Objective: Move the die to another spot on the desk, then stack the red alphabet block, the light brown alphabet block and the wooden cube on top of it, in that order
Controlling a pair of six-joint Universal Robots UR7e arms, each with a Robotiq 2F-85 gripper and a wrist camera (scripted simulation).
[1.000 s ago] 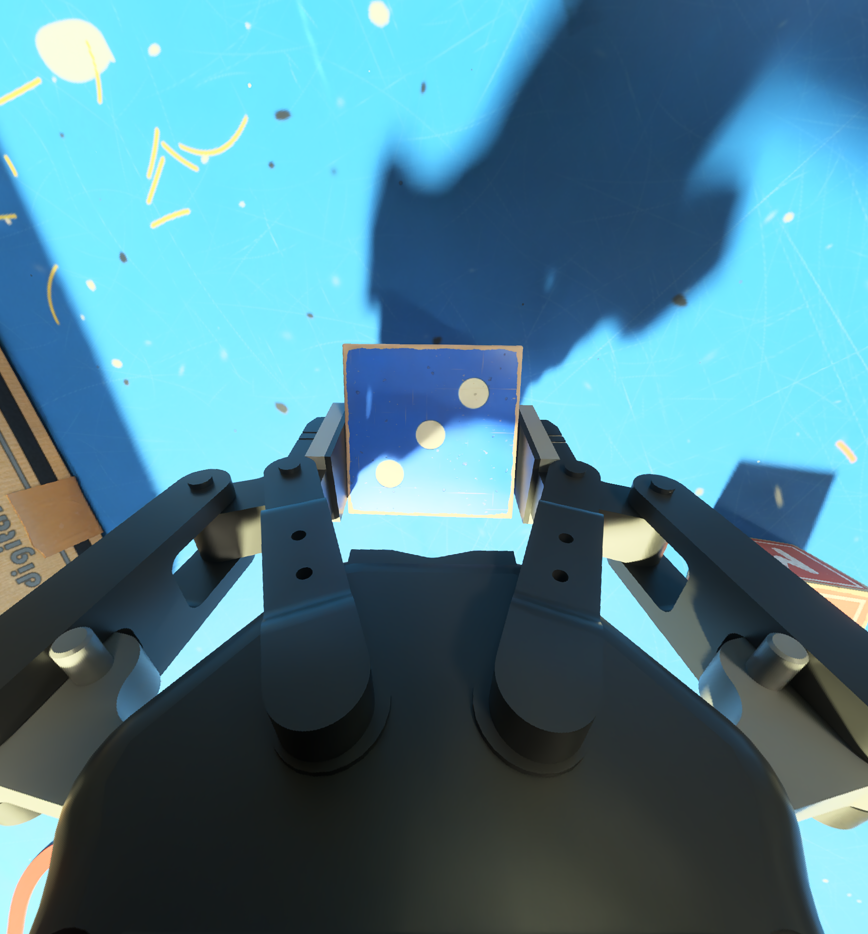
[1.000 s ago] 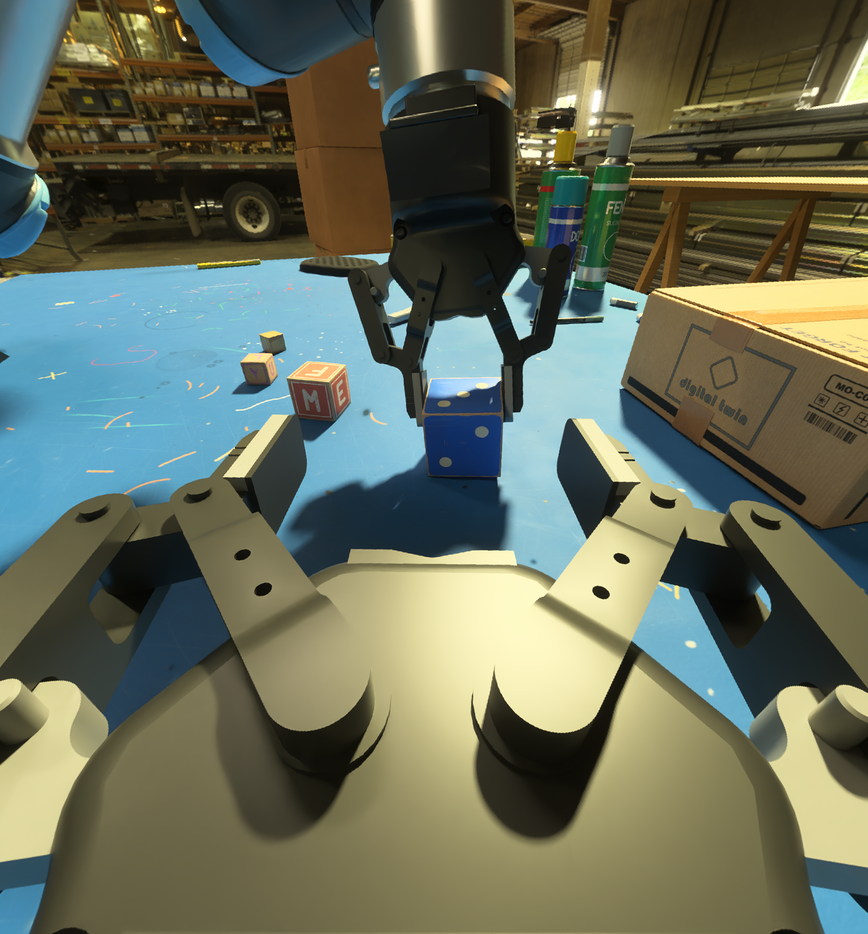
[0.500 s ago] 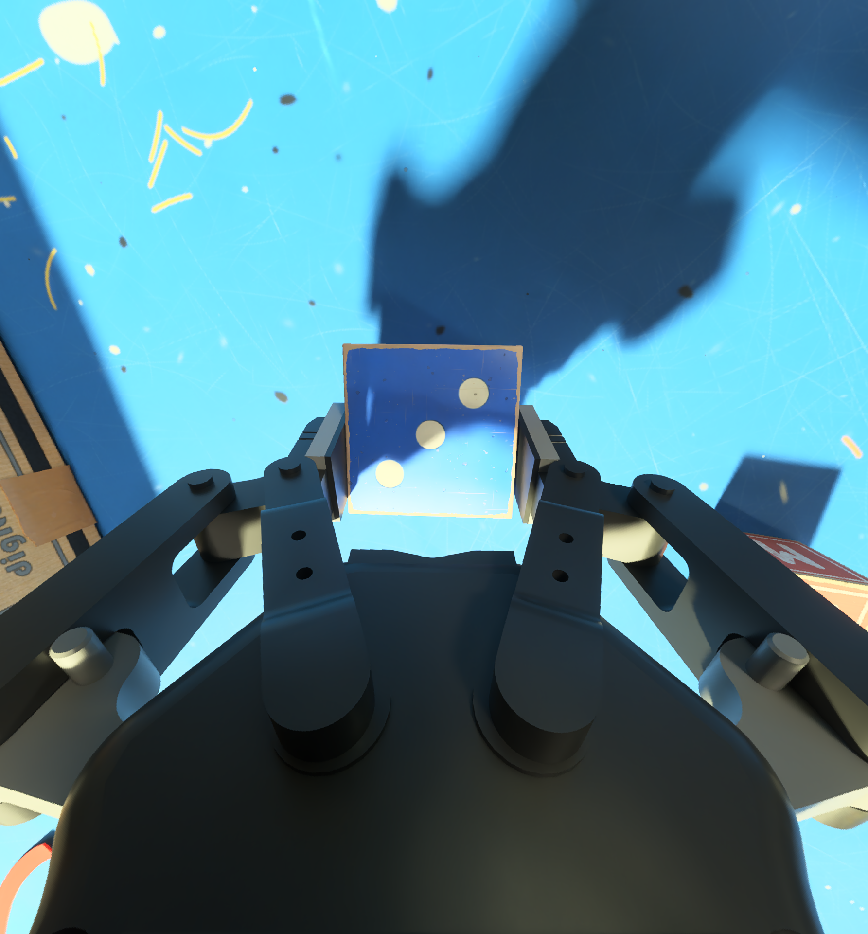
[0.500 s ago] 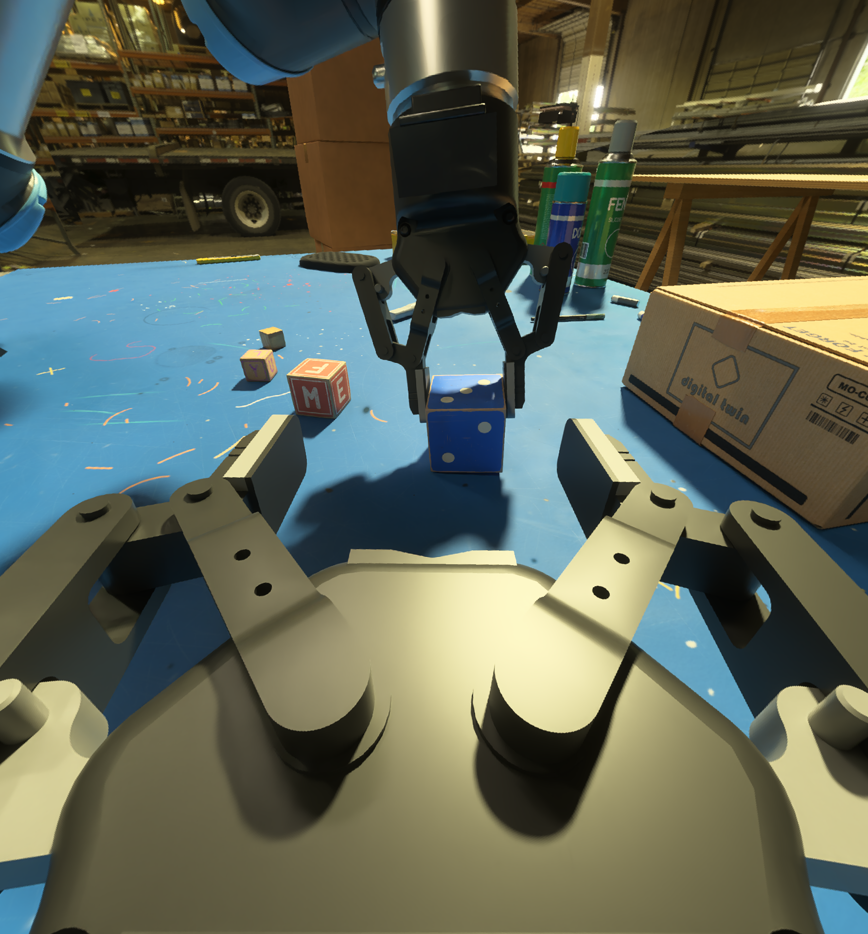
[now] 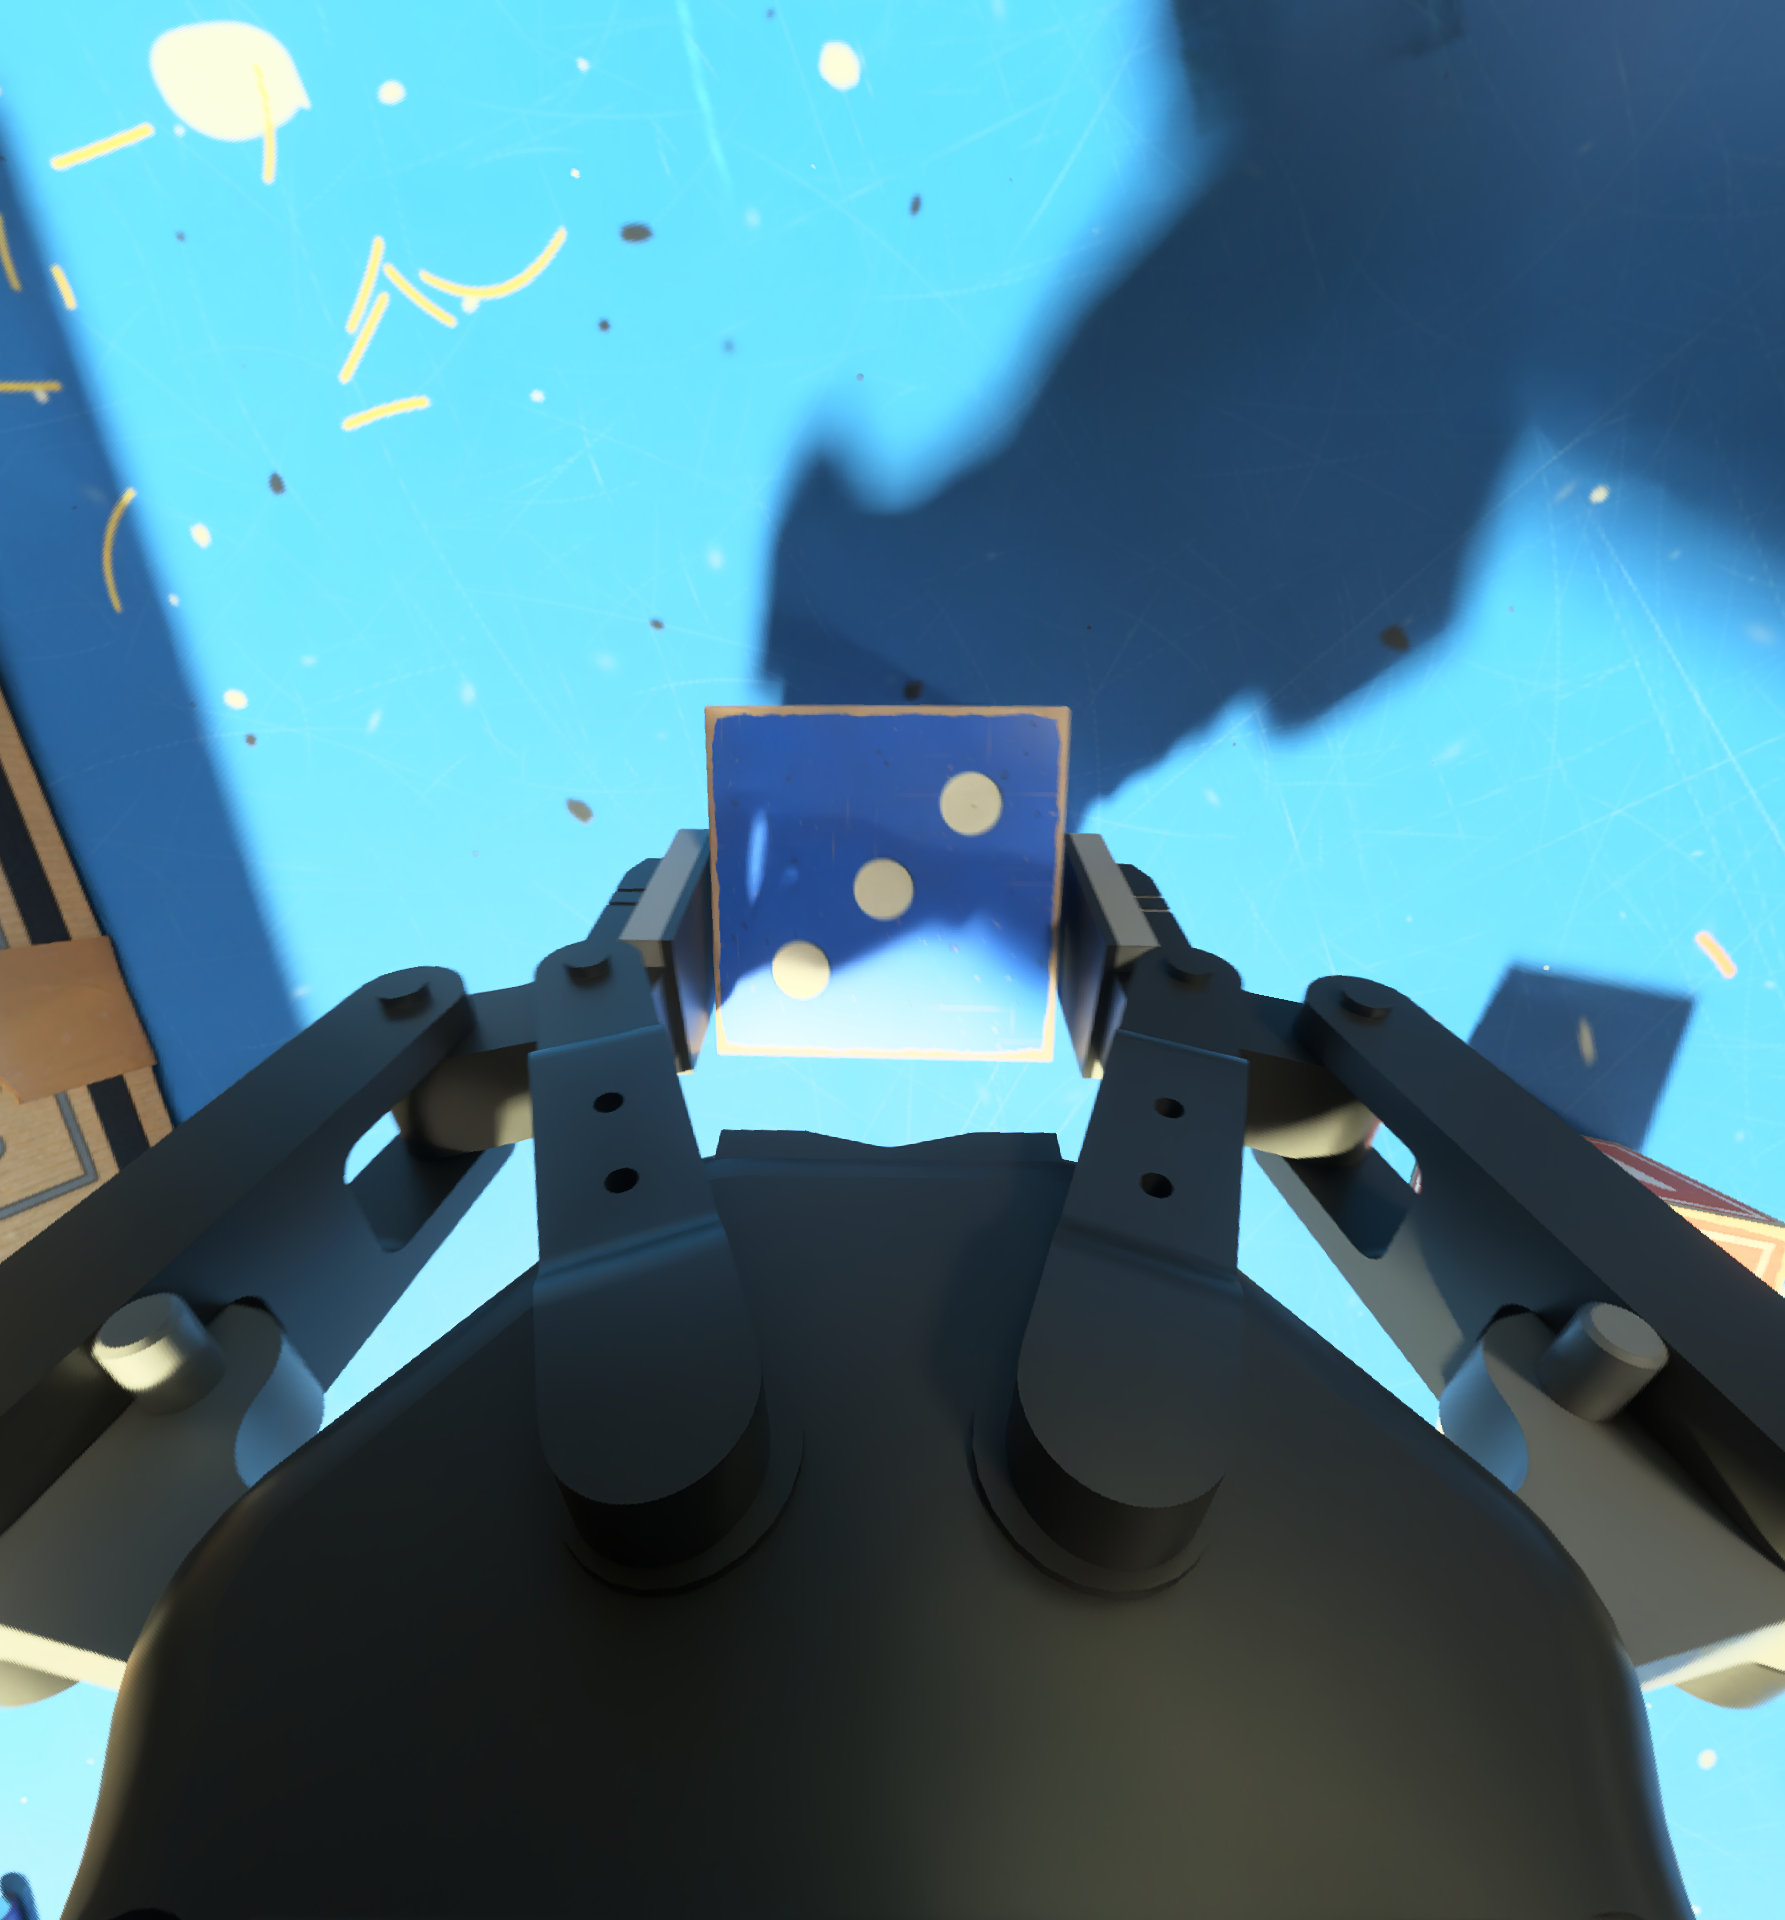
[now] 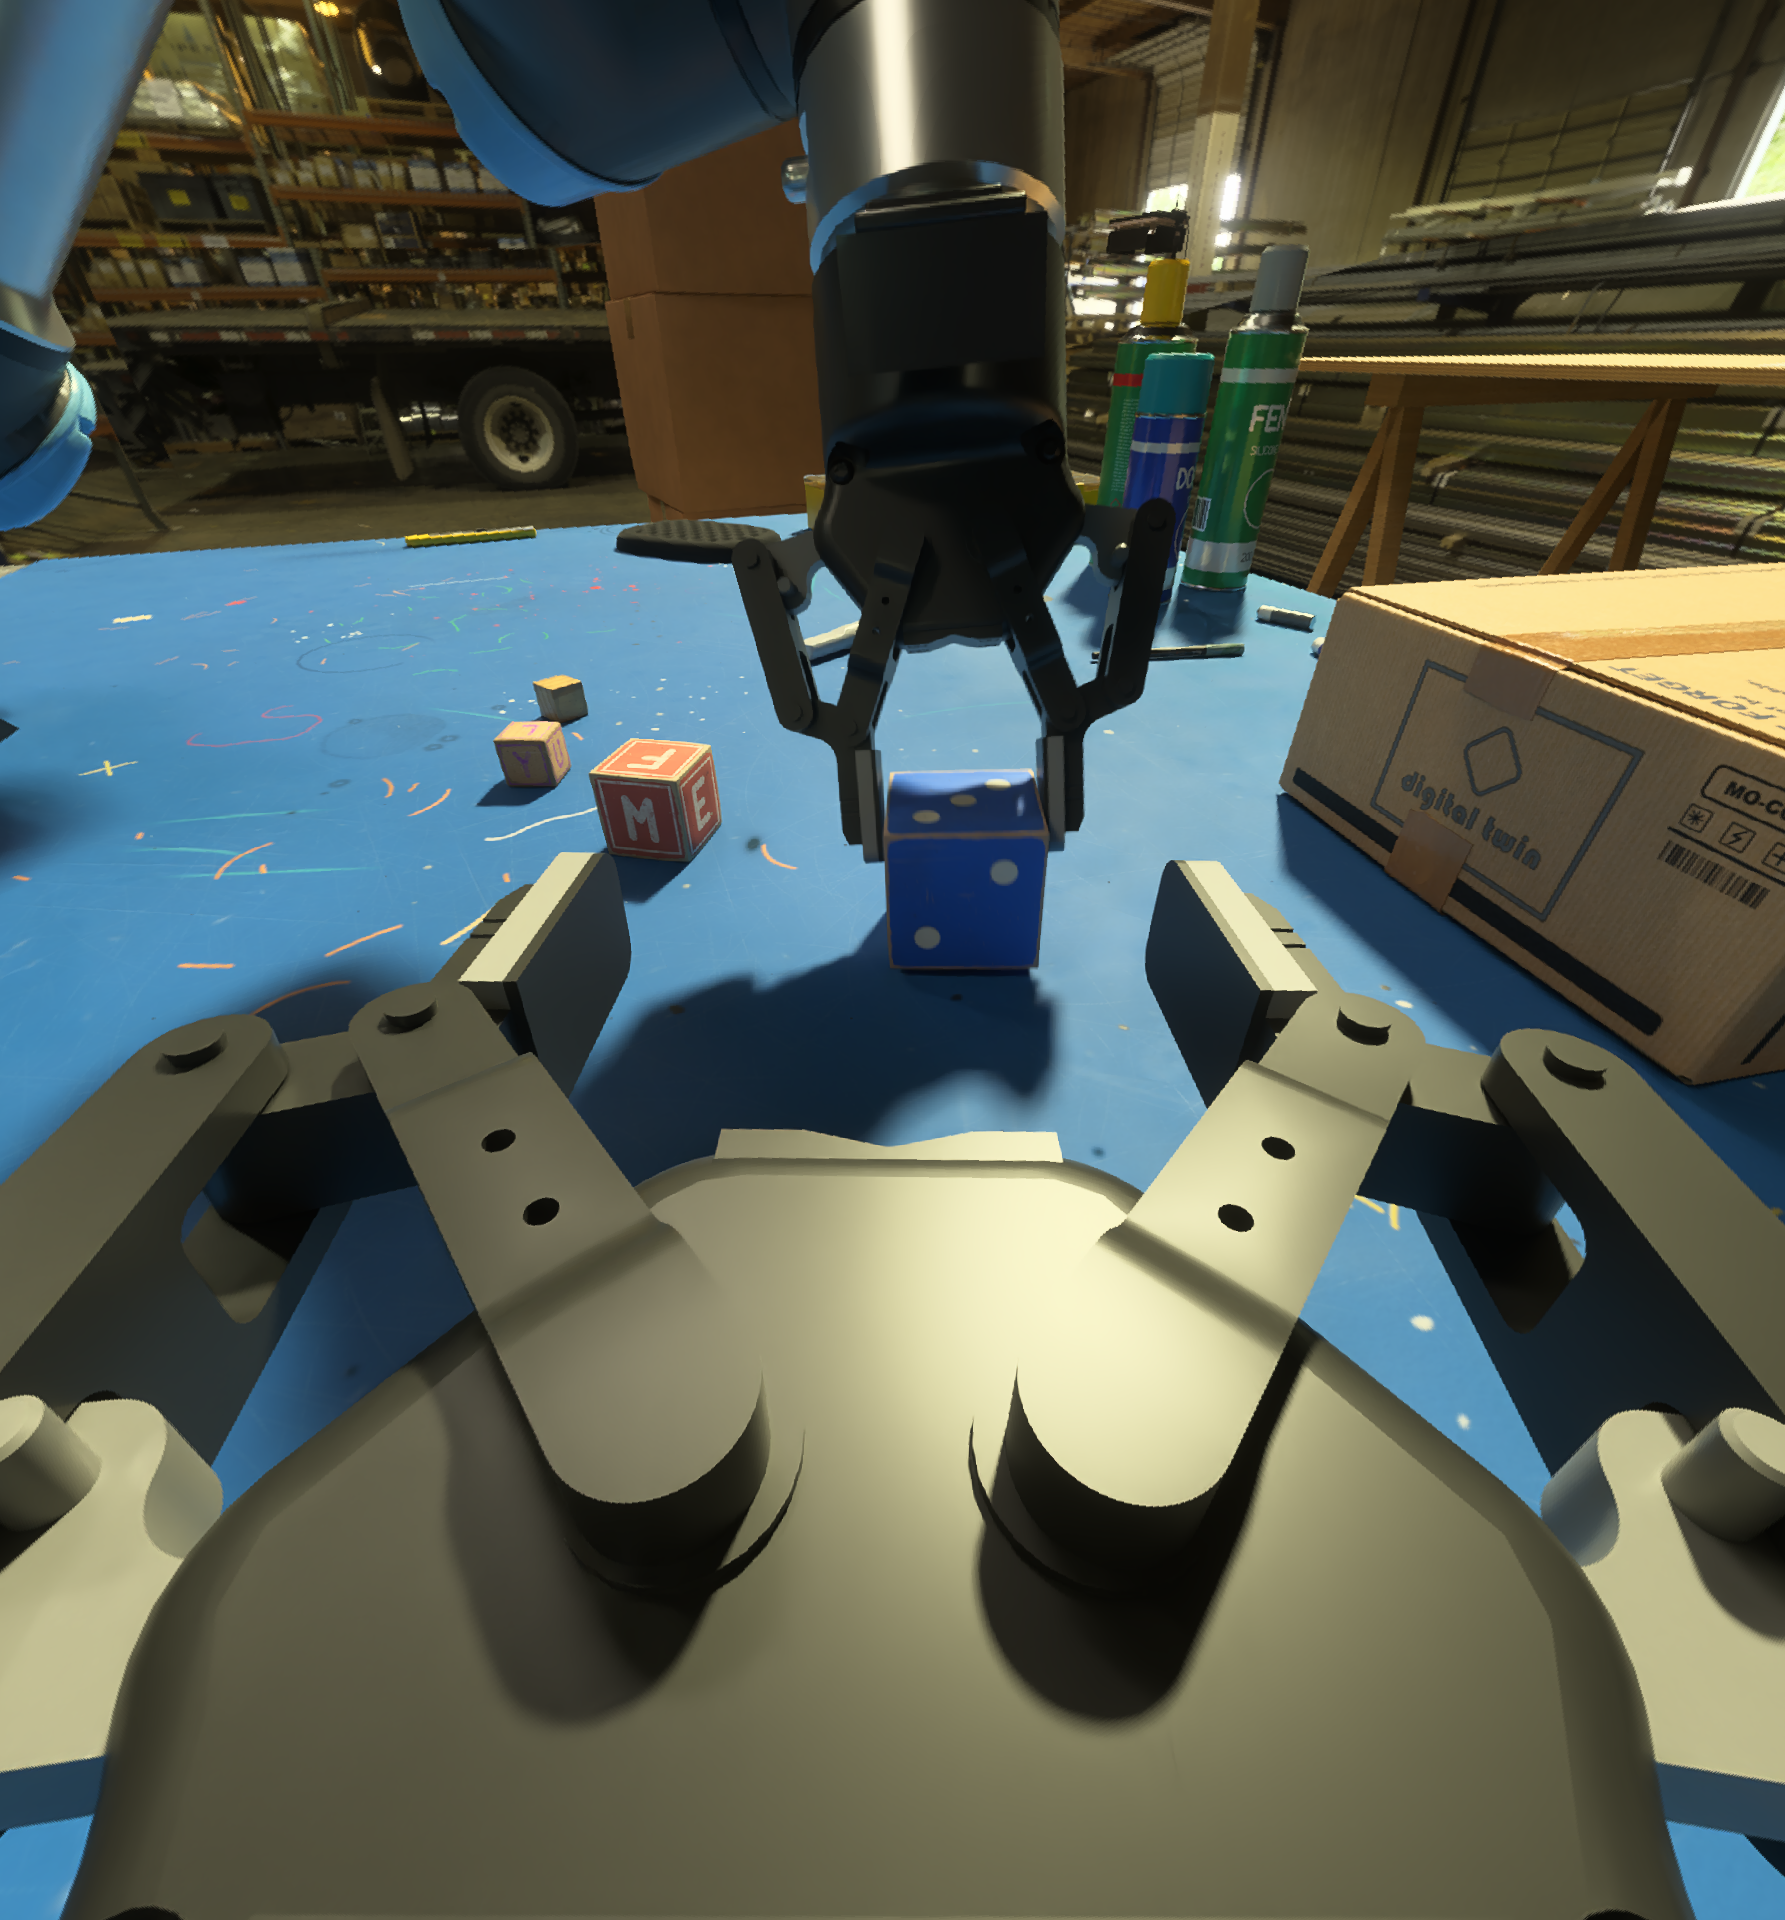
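My left gripper [image 5: 883, 914] is shut on the blue die [image 5: 883, 883], pads on its left and right faces, with the three-dot face toward the camera. From the right wrist view, the left gripper [image 6: 961, 821] comes down from above and holds the die [image 6: 966, 883] at or just above the blue desk. The red alphabet block [image 6: 654, 800] sits left of the die and also shows at the right edge of the left wrist view [image 5: 1719, 1216]. The light brown alphabet block [image 6: 533, 750] and the small wooden cube [image 6: 560, 696] lie farther left. My right gripper [image 6: 893, 909] is open and empty, in front of the die.
A cardboard box [image 6: 1594, 790] lies right of the die and shows at the left edge of the left wrist view [image 5: 5, 987]. Spray cans [image 6: 1241, 447] stand at the back of the desk, with a black round pad [image 6: 696, 538] to their left.
My left gripper has shifted slightly over the desk with the die still in it, a little toward the cardboard box. The right gripper has stayed open and still.
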